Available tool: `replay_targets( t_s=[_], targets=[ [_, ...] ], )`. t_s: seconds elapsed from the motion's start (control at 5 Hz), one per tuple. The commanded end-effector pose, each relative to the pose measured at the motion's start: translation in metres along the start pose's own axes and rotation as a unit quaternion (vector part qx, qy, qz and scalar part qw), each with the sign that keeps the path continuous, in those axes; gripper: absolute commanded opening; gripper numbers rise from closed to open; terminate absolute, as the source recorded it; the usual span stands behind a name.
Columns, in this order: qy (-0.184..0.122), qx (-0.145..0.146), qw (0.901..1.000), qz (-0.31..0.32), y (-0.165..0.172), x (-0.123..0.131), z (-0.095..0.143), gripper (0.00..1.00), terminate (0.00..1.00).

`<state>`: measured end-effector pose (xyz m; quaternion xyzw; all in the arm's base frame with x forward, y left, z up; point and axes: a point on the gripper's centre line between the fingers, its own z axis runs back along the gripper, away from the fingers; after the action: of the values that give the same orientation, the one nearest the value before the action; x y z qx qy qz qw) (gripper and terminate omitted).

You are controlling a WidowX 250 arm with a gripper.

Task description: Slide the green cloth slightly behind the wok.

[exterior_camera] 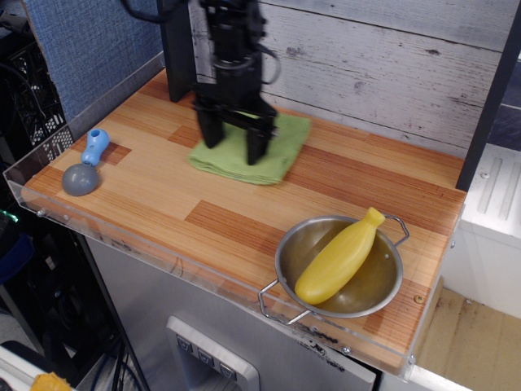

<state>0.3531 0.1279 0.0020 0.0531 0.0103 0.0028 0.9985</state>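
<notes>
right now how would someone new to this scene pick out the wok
Start at the wooden tabletop and go to its near right corner, by the clear plastic edge. The wok is the round shiny steel pan there with two wire loop handles. It alone holds a yellow squash.
</notes>
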Motion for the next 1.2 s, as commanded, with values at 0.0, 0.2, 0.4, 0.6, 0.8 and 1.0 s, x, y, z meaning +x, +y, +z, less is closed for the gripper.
replay_targets(
  t_s=[0.0,0.2,0.4,0.6,0.8,1.0],
  targets=[
    [0.036,-0.005,0.9992,0.017,0.066,-0.025,-0.022,1.00,0.00],
    [0.026,-0.039,0.9987,0.019,0.070,-0.019,-0.020,1.00,0.00],
    [0.017,-0.053,0.9984,0.007,0.057,-0.017,-0.012,1.00,0.00],
    [-0.027,-0.060,0.9978,-0.001,0.052,-0.006,0.028,1.00,0.00],
    [-0.065,-0.068,0.9956,0.006,0.060,0.000,0.063,1.00,0.00],
    [-0.090,-0.071,0.9934,0.004,0.066,-0.003,0.094,1.00,0.00]
  ],
)
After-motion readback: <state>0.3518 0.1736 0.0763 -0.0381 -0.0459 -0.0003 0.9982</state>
